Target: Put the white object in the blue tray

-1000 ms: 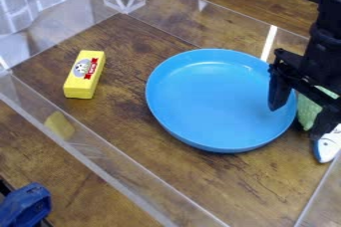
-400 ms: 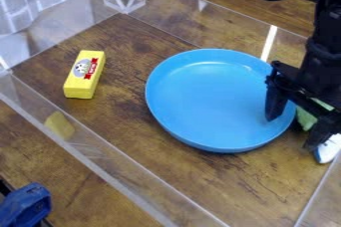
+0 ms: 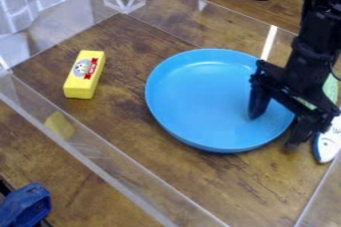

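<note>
The blue tray lies in the middle of the wooden table, large, round and shallow. Just outside its right rim, at the frame's right edge, sits the small white object. My black gripper points down over the tray's right rim, its fingers spread wide and open, with nothing between them. One finger stands over the tray's inside. The other hangs close beside the white object; I cannot tell whether they touch.
A yellow block lies to the left of the tray. A green item shows partly behind the gripper at the right edge. Clear plastic walls fence the table. A blue thing sits outside at the bottom left.
The gripper has shifted left and lower in the picture, coming over the tray's right rim. Its jaws stayed open. The white object and the yellow block have not moved.
</note>
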Robot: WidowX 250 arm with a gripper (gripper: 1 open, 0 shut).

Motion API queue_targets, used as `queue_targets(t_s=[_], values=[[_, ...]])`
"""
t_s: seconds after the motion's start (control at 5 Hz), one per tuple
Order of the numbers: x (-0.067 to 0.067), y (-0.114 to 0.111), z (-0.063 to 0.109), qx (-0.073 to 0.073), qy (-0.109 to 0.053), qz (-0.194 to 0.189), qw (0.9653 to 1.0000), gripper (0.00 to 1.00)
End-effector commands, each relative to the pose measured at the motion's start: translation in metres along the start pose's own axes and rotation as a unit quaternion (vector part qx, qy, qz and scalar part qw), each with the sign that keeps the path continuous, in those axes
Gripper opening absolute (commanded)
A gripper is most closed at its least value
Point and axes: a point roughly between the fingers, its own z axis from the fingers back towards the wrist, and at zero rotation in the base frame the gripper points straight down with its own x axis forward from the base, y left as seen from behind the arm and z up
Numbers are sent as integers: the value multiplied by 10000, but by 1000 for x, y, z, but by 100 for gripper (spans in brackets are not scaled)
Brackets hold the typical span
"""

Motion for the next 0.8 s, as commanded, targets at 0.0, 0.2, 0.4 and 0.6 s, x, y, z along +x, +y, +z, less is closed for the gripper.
queue_targets(t_s=[0.0, 0.2, 0.4, 0.6], values=[[-2, 8, 57, 47, -604, 245, 9979, 100], [-9, 9, 77, 128, -745, 417, 9963, 100], [-11, 3, 78, 87, -896, 421, 9950, 100], [-3, -6, 75, 31, -1024, 240, 9945, 100]])
